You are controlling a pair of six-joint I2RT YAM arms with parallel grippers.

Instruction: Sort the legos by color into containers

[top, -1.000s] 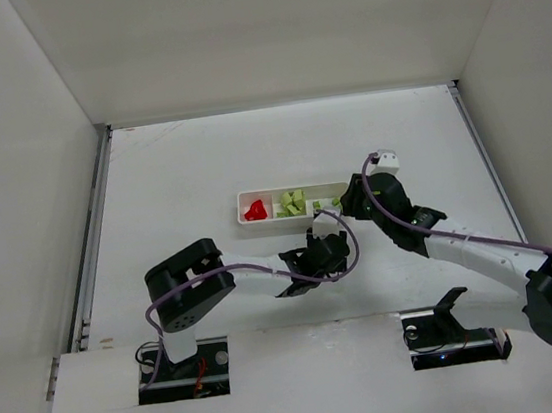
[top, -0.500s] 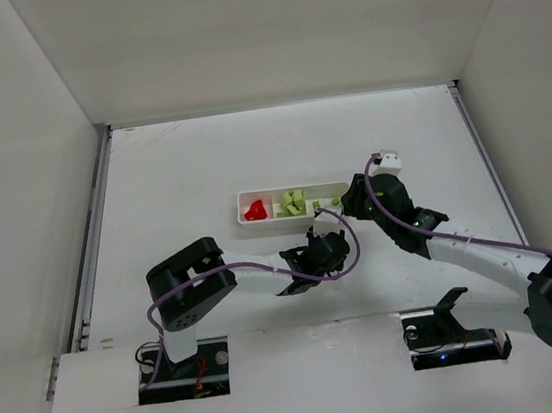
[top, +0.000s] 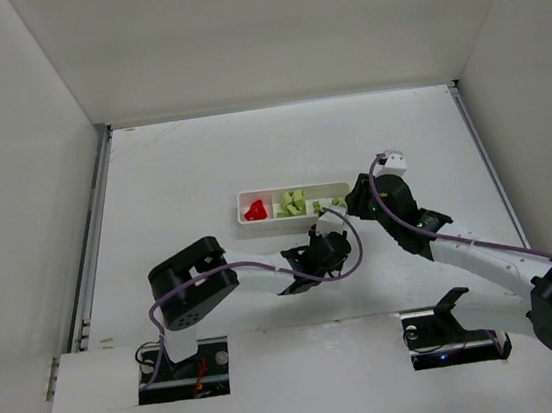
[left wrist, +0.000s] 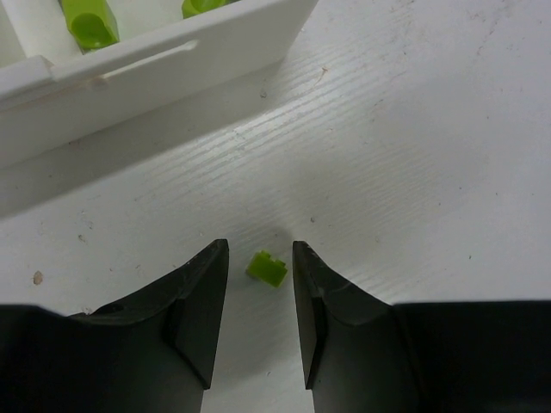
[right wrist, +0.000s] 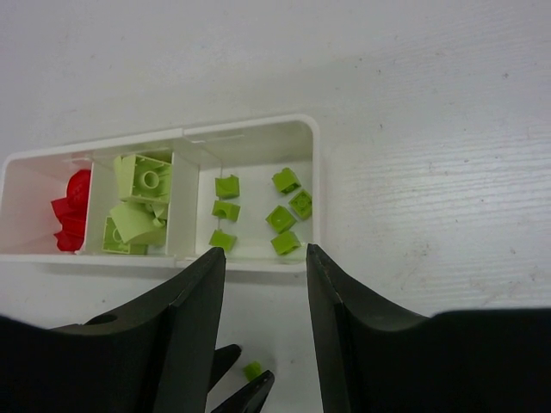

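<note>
Here, left gripper [left wrist: 258, 247] down at the table [left wrist: 413, 172], jaws narrowly parted around a loose green lego [left wrist: 267, 268], not pinching it; right gripper [right wrist: 264, 251] half open, empty, near the white tray [right wrist: 315, 185].

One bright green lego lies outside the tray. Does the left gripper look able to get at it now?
Probably yes: the green lego lies on the bare table between the open jaws of the left gripper, with the tray wall set apart.

Open table [left wrist: 413, 172] around loose lego [left wrist: 267, 268]; tray wall [left wrist: 155, 69] just beyond.
</note>
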